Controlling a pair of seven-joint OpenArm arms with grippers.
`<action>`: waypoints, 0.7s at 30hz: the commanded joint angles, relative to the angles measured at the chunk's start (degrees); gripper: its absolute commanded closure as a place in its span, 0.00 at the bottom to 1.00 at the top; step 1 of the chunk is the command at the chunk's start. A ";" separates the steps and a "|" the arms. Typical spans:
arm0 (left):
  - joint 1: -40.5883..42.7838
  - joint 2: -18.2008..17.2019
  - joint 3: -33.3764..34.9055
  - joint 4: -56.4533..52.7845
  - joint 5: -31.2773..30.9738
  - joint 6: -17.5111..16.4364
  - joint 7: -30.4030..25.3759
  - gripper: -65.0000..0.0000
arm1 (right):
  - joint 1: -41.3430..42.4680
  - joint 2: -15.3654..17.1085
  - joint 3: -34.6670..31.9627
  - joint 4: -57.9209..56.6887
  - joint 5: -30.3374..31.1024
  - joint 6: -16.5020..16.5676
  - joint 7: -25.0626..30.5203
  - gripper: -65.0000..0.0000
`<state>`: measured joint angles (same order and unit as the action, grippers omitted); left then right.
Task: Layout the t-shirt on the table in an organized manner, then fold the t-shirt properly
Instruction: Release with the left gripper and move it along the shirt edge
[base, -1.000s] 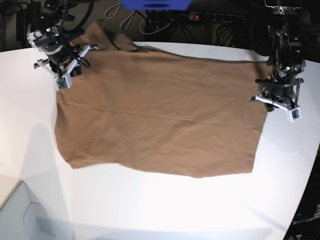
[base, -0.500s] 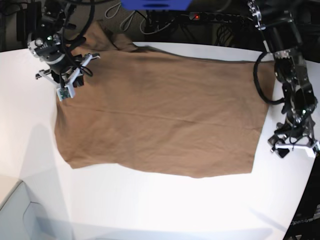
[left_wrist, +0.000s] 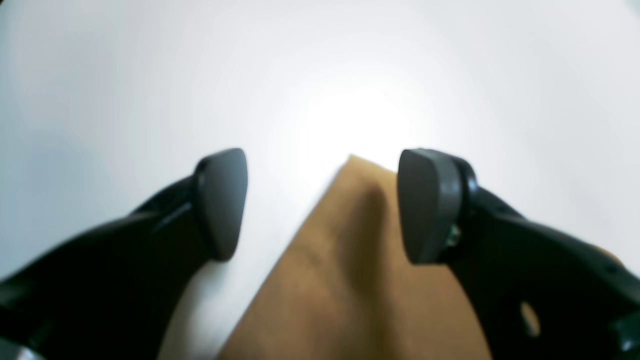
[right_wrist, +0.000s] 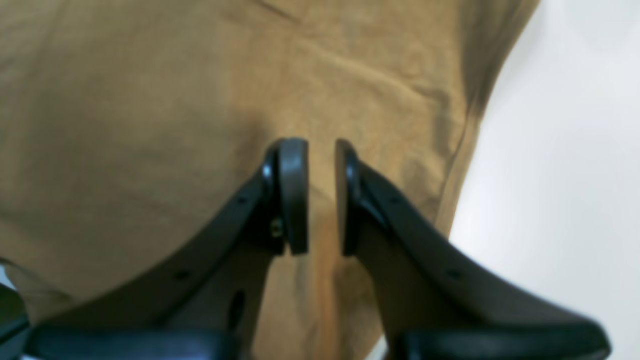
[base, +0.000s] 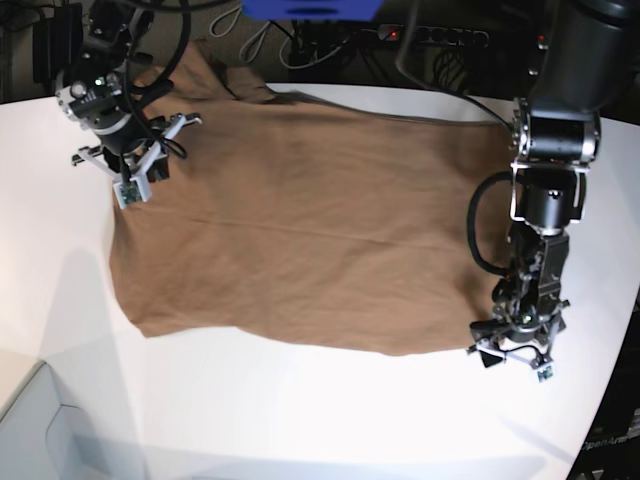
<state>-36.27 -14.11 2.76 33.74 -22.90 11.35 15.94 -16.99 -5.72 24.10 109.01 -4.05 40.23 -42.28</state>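
Left jaws (left_wrist: 322, 205) gape astride the t-shirt (base: 320, 230) corner — poised to pinch; right jaws (right_wrist: 322, 197) hang nearly shut over cloth, gripping nothing.

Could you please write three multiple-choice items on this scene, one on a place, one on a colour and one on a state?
1. Where is the left gripper?
A. at the t-shirt's near corner
B. over its middle
C. off the table

2. What colour is the t-shirt?
A. blue
B. tan-brown
C. white

3. How do the left gripper's fingers stand?
A. wide apart with nothing between them
B. clamped on cloth
C. out of view

Answers:
1 A, the base view shows it at the near corner.
2 B, every view shows tan-brown cloth.
3 A, the left wrist view shows a wide gap with the cloth corner below.
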 joint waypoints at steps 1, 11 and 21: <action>-2.72 -0.62 1.24 -1.25 0.17 0.21 -2.89 0.32 | 0.25 0.13 0.12 1.01 0.58 -0.23 1.10 0.87; -3.77 1.05 10.73 -8.29 0.17 0.21 -13.70 0.32 | 0.07 0.13 0.12 1.01 0.49 -0.23 1.10 0.87; -3.51 2.64 12.58 -15.05 -0.36 0.21 -18.10 0.32 | -0.11 0.92 0.12 1.01 0.49 -0.23 1.10 0.87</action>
<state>-38.04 -11.22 15.22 18.31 -23.62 11.25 -1.85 -17.21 -5.21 24.21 109.01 -4.10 40.23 -42.35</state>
